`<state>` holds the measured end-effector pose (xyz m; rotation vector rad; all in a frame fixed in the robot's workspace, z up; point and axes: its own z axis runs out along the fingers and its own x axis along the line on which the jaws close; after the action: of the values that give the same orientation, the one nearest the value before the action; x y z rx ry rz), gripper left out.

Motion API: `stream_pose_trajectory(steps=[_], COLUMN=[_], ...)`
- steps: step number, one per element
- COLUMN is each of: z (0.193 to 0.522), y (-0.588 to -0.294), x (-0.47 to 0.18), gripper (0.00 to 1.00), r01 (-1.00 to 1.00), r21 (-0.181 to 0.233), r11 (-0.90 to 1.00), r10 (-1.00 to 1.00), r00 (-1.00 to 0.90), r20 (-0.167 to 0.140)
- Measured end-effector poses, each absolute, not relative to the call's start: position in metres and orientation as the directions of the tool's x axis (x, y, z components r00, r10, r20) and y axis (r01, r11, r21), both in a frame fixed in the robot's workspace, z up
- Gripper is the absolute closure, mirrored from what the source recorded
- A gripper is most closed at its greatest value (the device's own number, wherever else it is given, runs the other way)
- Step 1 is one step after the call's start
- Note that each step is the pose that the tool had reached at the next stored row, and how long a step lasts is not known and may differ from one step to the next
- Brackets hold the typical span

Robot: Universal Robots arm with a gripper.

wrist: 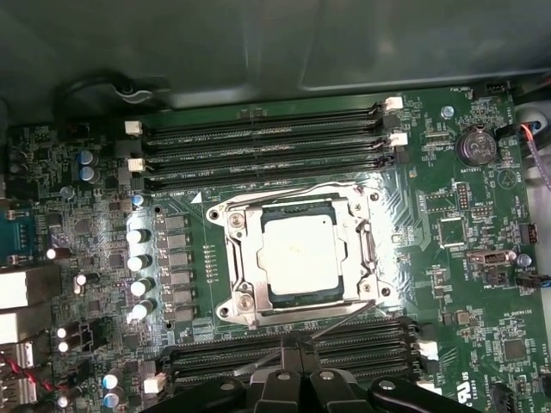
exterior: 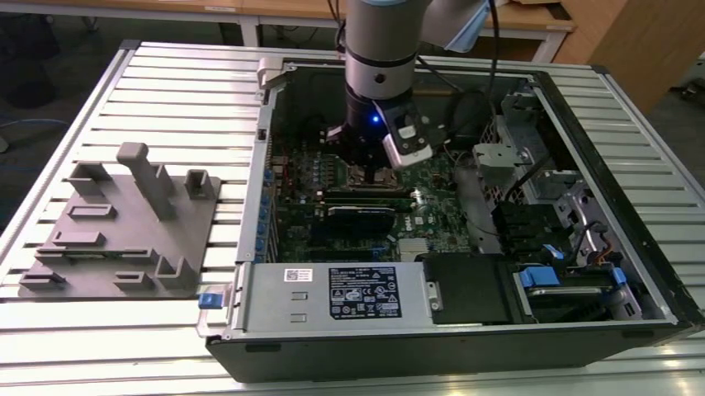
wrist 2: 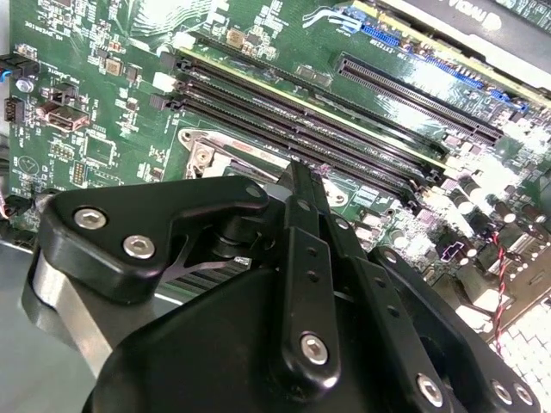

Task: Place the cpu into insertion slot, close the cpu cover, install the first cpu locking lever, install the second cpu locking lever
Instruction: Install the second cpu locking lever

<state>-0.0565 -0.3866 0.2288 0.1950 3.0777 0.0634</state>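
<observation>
Black linkage plates and screws of the hand [wrist 2: 301,198] dominate the second wrist view, and its fingers meet in a narrow edge with no gap showing between them and nothing visibly held. In the first wrist view the closed tip [wrist: 297,344] sits just short of the near edge of the insertion slot [wrist: 297,249], over the long black memory slots [wrist: 293,357] on that side. A thin wire lever [wrist: 340,317] runs slantwise between the tip and the slot's edge; whether the tip touches it cannot be told.

Directly ahead of the hand lies the cpu [wrist: 300,255], seated flat in the slot with its pale metal top exposed. The cpu cover [wrist: 250,262] lies down around it as a silvery frame, the chip showing through its cut-out. Beyond the slot, further from the hand, run more memory slots.

In the exterior view the arm [exterior: 380,49] stands upright over the motherboard inside the open computer case [exterior: 617,124], which rests on the slatted desk [exterior: 187,82]. A grey fixture block [exterior: 121,223] sits on the desk well apart from the hand, toward the exterior view's left.
</observation>
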Motion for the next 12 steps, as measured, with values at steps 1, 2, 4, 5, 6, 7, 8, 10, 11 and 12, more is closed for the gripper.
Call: stream_pose_trajectory(steps=[1, 2, 4, 5, 6, 7, 8, 10, 11, 12], z=[0.2282, 0.2277, 0.2276, 0.2276, 0.2275, 0.2275, 0.2275, 0.2274, 0.2272, 0.2266], y=[-0.3867, -0.3867, -0.3867, -0.3867, -0.3866, -0.3866, -0.3866, -0.3867, -0.3866, -0.3866], x=[-0.0567, -0.057, -0.0571, -0.057, -0.057, -0.0571, -0.0571, -0.0571, -0.0571, -0.057], gripper=[0.89, 0.89, 0.89, 0.89, 0.89, 0.89, 0.89, 0.89, 0.89, 0.89], r01=[0.125, 0.125, 0.125, 0.125, 0.125, 0.125, 0.125, 0.125, 0.125, 0.125], r21=[0.045, 0.045, 0.044, 0.044, 0.045, 0.045, 0.045, 0.045, 0.045, 0.045], r11=[0.991, 0.991, 0.991, 0.991, 0.991, 0.991, 0.991, 0.991, 0.991, 0.991], r10=[0.127, 0.127, 0.127, 0.127, 0.127, 0.127, 0.127, 0.127, 0.127, 0.127], r00=[-0.99, -0.99, -0.99, -0.99, -0.99, -0.99, -0.99, -0.99, -0.99, -0.99], r20=[-0.055, -0.055, -0.055, -0.055, -0.055, -0.055, -0.055, -0.055, -0.056, -0.056])
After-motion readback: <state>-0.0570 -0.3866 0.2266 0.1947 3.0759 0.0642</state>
